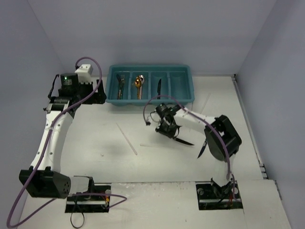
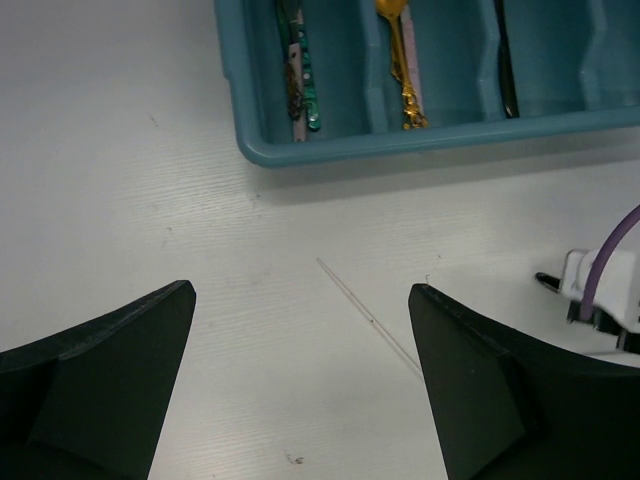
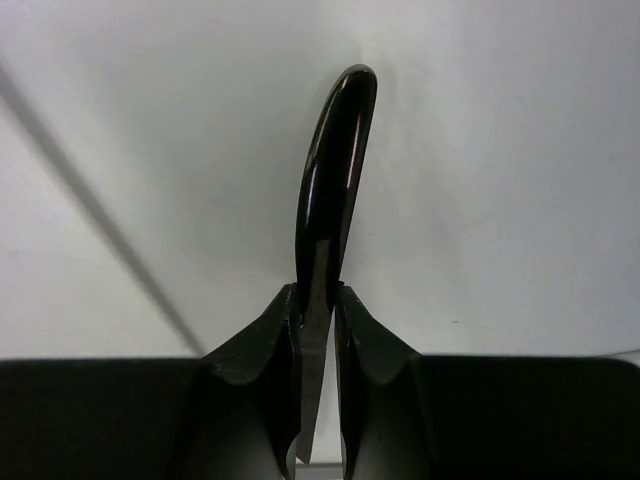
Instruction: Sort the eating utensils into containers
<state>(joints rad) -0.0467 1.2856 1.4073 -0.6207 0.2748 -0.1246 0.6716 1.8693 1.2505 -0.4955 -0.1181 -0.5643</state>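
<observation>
Surface (image 1: 95,143): carried the loose pieces in front of the tray.
Tray (image 1: 143,101): sat at the far side, its compartments running near to far.
Left tool (image 2: 300,290): spread wide and empty, parked by the tray's left end.
Right tool (image 3: 318,300): pressed onto the black knife across its thin width, likely for a firm hold.
Black knife (image 3: 335,170): in front of the tray, long axis roughly left-right, free end toward the robot's right.

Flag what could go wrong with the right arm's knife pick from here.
1. The right gripper pinches the black knife with much of its length sticking out past the fingers, so it may pivot or slip on lifting.
2. A second black knife lies close beside the elbow of the right arm. Swinging toward the tray could knock it away.
</observation>
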